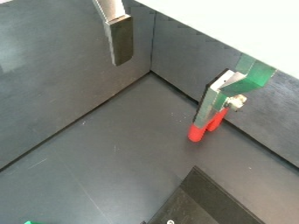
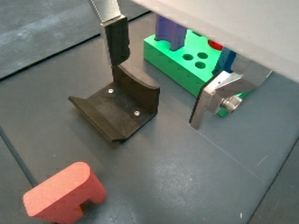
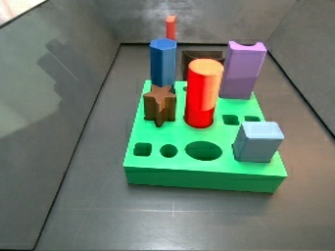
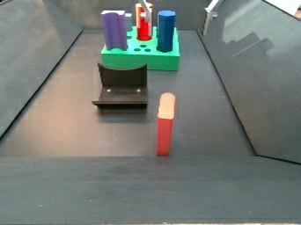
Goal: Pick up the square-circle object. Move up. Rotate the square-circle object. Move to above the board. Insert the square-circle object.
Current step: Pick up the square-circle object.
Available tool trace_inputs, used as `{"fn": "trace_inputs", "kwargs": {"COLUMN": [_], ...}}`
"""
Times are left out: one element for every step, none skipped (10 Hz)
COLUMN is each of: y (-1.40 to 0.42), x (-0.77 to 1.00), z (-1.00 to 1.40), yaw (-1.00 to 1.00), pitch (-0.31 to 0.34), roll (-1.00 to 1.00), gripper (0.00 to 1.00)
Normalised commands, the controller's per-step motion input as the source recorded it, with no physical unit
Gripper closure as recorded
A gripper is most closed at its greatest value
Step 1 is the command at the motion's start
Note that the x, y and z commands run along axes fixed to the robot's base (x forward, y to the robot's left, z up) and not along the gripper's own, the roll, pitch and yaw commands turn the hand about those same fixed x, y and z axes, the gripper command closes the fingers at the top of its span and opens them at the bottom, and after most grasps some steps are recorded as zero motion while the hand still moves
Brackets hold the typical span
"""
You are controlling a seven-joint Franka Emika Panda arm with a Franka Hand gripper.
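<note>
A dark grey matte floor (image 4: 206, 105) fills the middle of both side views, shut in by smooth dark grey sloping side walls (image 3: 53, 88) at the left and right of the frame. These walls carry faint, blurred reflections. A paler brushed grey back wall (image 3: 118, 20) runs across the top, and in a wrist view a bright white strip (image 1: 251, 26) of the gripper's own body shows at the upper right. The gripper (image 1: 163, 92) hangs spread wide over the floor's corner.
</note>
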Motion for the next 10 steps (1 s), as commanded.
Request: {"fn": "trace_inputs", "kwargs": {"y": [0.3,0.55,0.6,0.59,0.66,0.69,0.72,0.64,0.49,0.32], "x": [0.0,0.66,0.55,0.52,0.43,0.34,0.3,0.15,0.05,0.11], "z": [-0.09,-0.4,-0.53,-0.57,-0.57,-0.48,-0.38,-0.43,-0.46,-0.55], "yaw": [-0.1,-0.16,-0.36,-0.39,-0.33,-0.3,-0.24,-0.2,-0.07,-0.03], "pitch": [-0.091,0.013,0.003,0.023,0.04,0.03,0.029,0.0,-0.011,-0.027], "roll": [-0.06,0.0,0.01,0.0,0.0,0.0,-0.04,-0.03,-0.03,-0.12], "gripper": [0.0,0.0,0.0,0.0,0.0,0.0,0.0,0.0,0.0,0.0]}}
